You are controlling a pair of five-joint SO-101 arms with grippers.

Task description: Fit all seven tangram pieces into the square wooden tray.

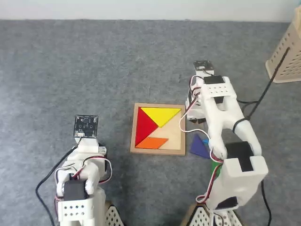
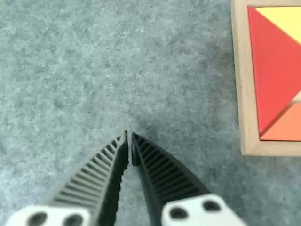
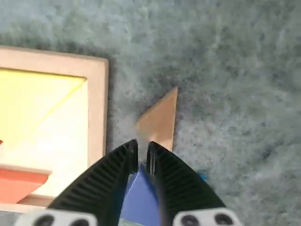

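Note:
The square wooden tray [image 1: 181, 136] lies mid-table on grey carpet. In it are a yellow triangle [image 1: 161, 115], a red triangle [image 1: 145, 126] and an orange parallelogram [image 1: 151, 142]. My right arm [image 1: 221, 108] stretches along the tray's right side. Its gripper [image 3: 142, 147] is just off the tray's rim [image 3: 98, 108], shut and empty just short of a pale wooden-coloured triangle [image 3: 160, 120]. A blue piece [image 1: 199, 149] lies on the carpet under that arm and shows beneath the fingers. My left gripper [image 2: 129, 136] is shut and empty over bare carpet, left of the tray [image 2: 242, 94].
A beige perforated object [image 1: 287, 52] stands at the far right corner, with a black cable [image 1: 263, 94] running from it toward the right arm. A bit of cyan [image 1: 205, 140] and green [image 1: 216, 165] peek out beside the blue piece.

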